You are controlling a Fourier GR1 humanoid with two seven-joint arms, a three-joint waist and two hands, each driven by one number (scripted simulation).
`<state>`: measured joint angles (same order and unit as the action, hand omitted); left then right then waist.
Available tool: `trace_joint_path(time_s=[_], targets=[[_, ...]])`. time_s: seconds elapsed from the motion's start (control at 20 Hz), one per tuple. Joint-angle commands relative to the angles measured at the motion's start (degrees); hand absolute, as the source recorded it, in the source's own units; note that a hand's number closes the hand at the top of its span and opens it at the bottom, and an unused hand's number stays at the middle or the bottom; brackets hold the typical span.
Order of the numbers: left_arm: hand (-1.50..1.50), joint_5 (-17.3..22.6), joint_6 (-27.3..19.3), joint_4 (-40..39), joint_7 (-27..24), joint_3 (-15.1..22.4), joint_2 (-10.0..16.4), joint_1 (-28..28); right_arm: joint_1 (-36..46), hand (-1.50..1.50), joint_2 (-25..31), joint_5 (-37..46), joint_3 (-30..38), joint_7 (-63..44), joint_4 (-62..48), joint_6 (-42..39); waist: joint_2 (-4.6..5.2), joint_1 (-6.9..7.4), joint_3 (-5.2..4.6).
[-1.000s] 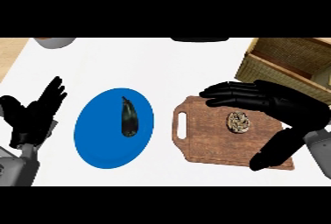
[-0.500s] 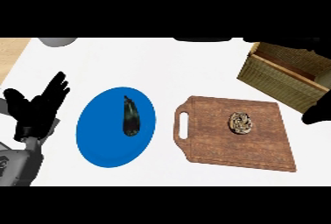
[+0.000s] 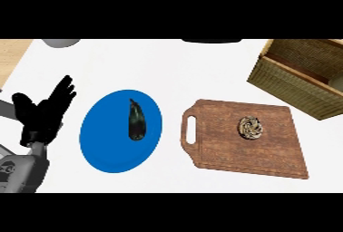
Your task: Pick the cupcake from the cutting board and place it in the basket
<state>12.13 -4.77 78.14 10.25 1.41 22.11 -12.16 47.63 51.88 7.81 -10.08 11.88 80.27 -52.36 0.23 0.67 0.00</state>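
Cupcake (image 3: pixel 250 128) sits on the cutting board (image 3: pixel 227 149), right of centre and toward the far edge, nothing touching it. The board lies flat on the white desk (image 3: pixel 167 68), handle slot pointing left. Basket (image 3: pixel 295 79) is at the far right, close to the board's far-right corner but apart from it; what's inside can't be made out. Blue plate (image 3: pixel 107 145) is left of the board with a dark eggplant (image 3: pixel 136 120) lying lengthwise on it. Left hand (image 3: pixel 44 115) is at the left edge, just beside the plate, fingers straight and spread, pointing up, holding nothing.
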Motion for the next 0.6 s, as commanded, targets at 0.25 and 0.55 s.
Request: trace_joint_path(time_s=[0.25, 0.55], targets=[[0.0, 1.4, 2.72, -0.87, 0.02, -2.55, 1.15, 0.48, -8.74, -1.5, 3.02, -0.54, 2.85, 17.51, -5.23, 0.26, -0.01, -0.43, 0.1], [0.0, -0.95, 0.39, 1.9, 1.52, -0.6, -1.15, 0.15, -12.98, -1.5, -1.07, 5.04, -2.54, 23.54, -8.21, 8.65, 0.03, 0.17, 0.09]])
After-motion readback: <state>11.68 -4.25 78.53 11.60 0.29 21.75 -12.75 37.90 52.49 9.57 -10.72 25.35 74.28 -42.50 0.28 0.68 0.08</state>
